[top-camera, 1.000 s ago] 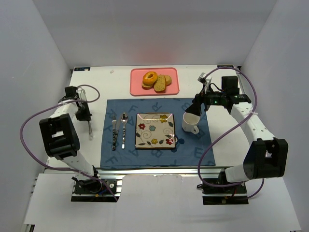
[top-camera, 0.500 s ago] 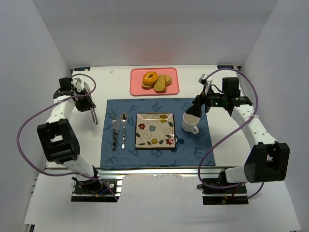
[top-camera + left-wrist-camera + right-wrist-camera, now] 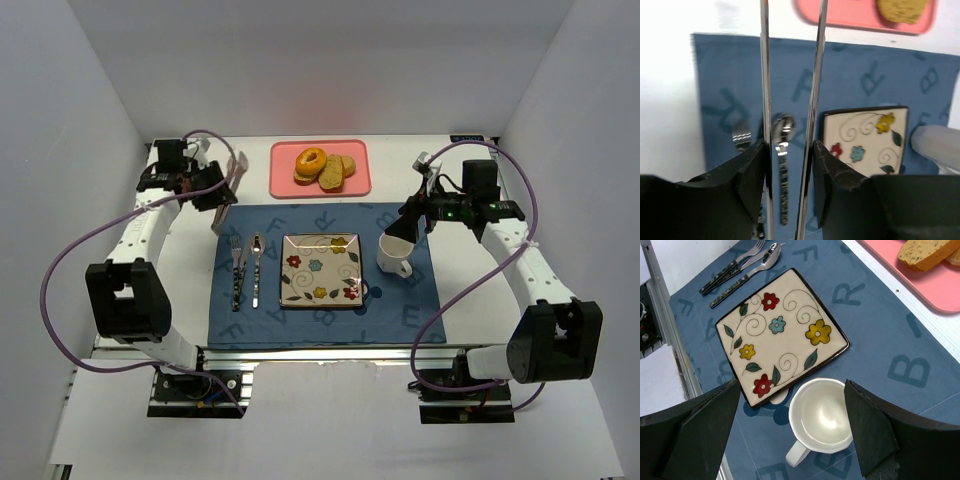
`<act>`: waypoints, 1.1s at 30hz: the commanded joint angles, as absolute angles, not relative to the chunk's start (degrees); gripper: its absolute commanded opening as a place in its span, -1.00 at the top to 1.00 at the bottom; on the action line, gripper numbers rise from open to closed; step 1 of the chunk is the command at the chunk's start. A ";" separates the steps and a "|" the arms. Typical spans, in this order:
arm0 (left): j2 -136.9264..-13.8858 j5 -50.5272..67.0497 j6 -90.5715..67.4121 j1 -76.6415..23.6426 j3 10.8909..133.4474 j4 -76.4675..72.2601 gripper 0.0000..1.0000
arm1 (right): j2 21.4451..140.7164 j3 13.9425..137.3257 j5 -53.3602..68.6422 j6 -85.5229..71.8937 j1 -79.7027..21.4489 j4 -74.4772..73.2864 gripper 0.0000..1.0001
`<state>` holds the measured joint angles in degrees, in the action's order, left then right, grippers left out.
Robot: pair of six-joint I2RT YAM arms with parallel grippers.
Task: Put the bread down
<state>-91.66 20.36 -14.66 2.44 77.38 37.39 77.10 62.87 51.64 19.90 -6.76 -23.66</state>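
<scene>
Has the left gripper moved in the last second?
Yes. Holding the tongs, the left gripper went from beside the blue mat's left edge up and right, towards the pink tray.

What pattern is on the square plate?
Red, yellow and blue flowers, green leaves and thin swirls on the cream square plate; best in right wrist view.

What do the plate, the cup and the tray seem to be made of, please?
The plate looks like glazed ceramic: glossy cream face, painted flowers, dark rim. The cup is probably glazed ceramic too: white, shiny inside. The tray seems matte pink plastic, though the look leaves that open.
</scene>
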 commanded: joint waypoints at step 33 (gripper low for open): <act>-127.18 9.31 -17.05 -14.15 126.65 49.13 -0.08 | 69.61 58.80 51.50 20.39 -6.50 -22.32 -0.79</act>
<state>-129.60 9.58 -16.84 -14.15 125.40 48.47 71.16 59.09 51.24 19.94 -6.76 -23.44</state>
